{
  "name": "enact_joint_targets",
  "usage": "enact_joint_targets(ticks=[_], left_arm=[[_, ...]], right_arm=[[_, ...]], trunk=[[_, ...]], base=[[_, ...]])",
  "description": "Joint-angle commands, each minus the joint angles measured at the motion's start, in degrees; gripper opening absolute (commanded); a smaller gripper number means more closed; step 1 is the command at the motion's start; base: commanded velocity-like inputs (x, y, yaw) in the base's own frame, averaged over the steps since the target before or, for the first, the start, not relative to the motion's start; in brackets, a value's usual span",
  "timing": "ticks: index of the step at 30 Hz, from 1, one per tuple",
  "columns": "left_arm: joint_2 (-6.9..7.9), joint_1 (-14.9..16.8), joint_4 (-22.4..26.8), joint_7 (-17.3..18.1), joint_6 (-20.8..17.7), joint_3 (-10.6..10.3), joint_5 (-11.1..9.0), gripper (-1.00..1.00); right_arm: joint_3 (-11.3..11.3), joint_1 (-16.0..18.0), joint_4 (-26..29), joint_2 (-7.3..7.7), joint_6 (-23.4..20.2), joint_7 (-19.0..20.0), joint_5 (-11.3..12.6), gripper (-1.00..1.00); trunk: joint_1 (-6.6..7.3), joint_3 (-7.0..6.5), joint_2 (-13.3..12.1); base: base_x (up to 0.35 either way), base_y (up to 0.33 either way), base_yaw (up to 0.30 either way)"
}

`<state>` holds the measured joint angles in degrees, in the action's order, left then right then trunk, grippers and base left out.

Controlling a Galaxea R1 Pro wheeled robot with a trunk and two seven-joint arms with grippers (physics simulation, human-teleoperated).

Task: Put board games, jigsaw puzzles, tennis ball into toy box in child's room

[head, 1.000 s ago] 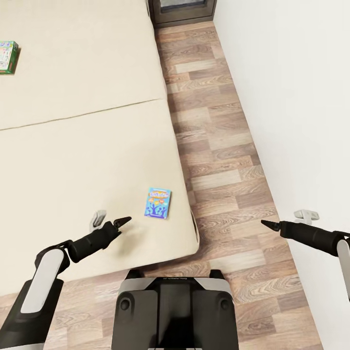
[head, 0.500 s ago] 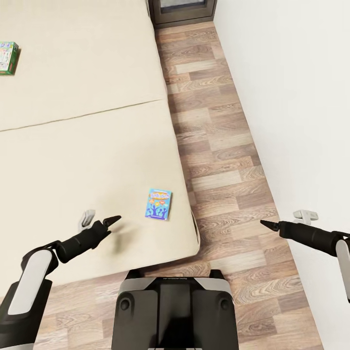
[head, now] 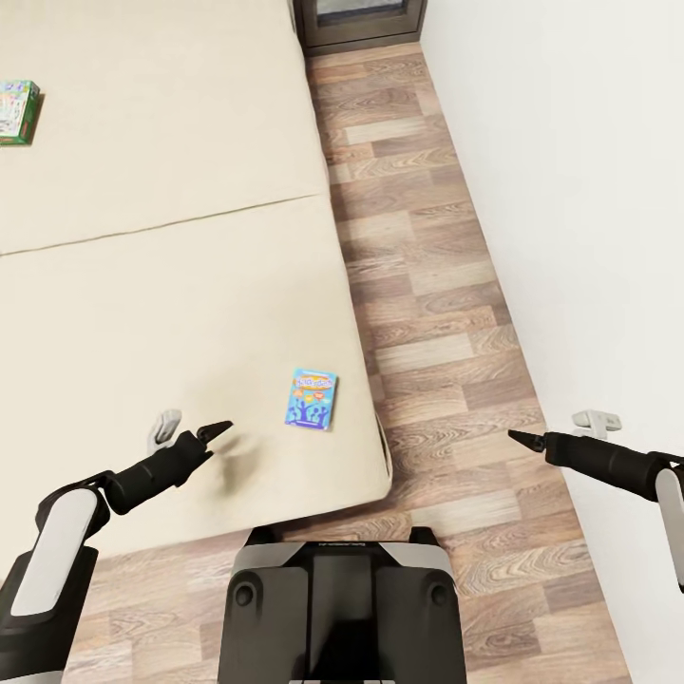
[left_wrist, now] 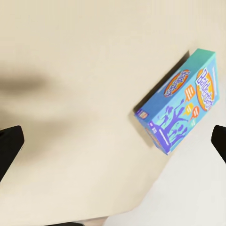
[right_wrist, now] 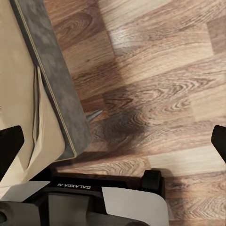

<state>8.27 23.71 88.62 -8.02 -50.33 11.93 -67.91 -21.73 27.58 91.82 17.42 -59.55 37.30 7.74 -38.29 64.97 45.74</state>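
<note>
Blue board game (head: pixel 311 399) flat on bed (head: pixel 142 285), near mattress corner, at 2 o'clock from left tool (head: pixel 217 431). Green-edged game (head: pixel 16 111) far up bed. Left tool appears spread wide, empty; right tool (head: pixel 519 438) over floor (head: pixel 427 285), aperture unclear. Advice: straddle box's short width, descend level.

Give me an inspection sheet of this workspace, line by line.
Surface: beige bed, seam across the mattress.
Job's things: blue board game flat near the bed's corner; green-edged board game farther up the bed.
Clutter: nothing seen.
Grippers: left gripper over the mattress, beside the blue game, apart from it; right gripper over the wood floor; both empty, wrist views show fingers spread.
Cables: nothing seen.
Surroundings: white wall, dark cabinet.
</note>
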Motion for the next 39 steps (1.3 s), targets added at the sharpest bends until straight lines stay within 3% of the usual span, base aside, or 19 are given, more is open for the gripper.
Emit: enact_joint_targets(ticks=[1, 13, 23, 29, 39], left_arm=[[0.0, 0.0, 0.1, -0.6, -0.2, 0.0, -0.6, 1.0], [-0.32, 0.7, -0.5, -0.8, -0.2, -0.2, -0.3, 1.0], [-0.63, 5.9, -3.0, -1.4, -0.2, -0.9, -0.1, 1.0], [-0.68, 10.1, -5.7, -1.8, -0.2, -3.4, 0.1, 1.0], [-1.11, 17.4, -12.0, -2.9, 0.0, -9.5, 0.3, 1.0]], right_arm=[[-0.1, 0.0, 0.0, 0.01, -0.4, -0.1, 0.4, 1.0], [-0.1, 0.0, 0.0, -0.02, -0.4, -0.1, 0.4, 1.0], [-0.1, 0.0, 0.0, -0.02, -0.4, -0.1, 0.4, 1.0], [-0.1, 0.0, 0.0, -0.02, -0.4, -0.1, 0.4, 1.0], [-0.1, 0.0, 0.0, -0.02, -0.4, -0.1, 0.4, 1.0]], trunk=[[-0.01, 0.03, 0.0], [-0.01, 0.03, 0.0], [-0.01, 0.03, 0.0], [-0.01, 0.03, 0.0], [-0.01, 0.03, 0.0]], base=[[0.001, 0.001, 0.106], [0.0, 0.0, 0.149], [0.0, 0.0, 0.04], [0.0, 0.0, 0.013], [0.0, 0.0, 0.004]])
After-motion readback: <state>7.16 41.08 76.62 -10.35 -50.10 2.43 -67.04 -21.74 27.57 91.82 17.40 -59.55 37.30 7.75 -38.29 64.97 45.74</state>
